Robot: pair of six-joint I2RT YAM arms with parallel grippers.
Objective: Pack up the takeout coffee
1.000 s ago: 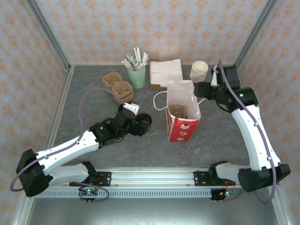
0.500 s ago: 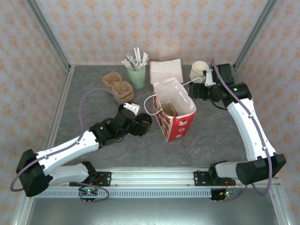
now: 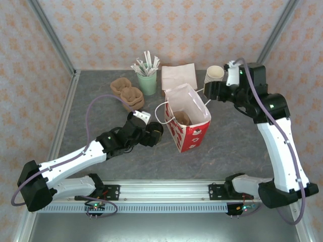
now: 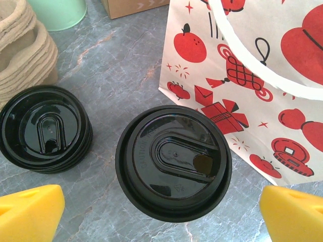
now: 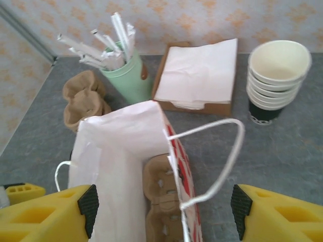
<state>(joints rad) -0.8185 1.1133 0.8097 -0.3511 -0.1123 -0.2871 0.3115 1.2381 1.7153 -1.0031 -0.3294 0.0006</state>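
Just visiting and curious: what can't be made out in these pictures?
Left wrist view: the takeout coffee, its lid hides its sides and contents.
Top view: the left gripper mostly covers that cup.
Right wrist view: the carrier inside the paper bag is cut off by the bottom edge.
Left wrist view: loose lids, count unclear.

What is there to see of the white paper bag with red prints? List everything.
The white paper bag with red festive prints stands open and leaning on the grey table, white handles raised. A brown pulp cup carrier sits inside. The black-lidded cup stands close beside its printed side.
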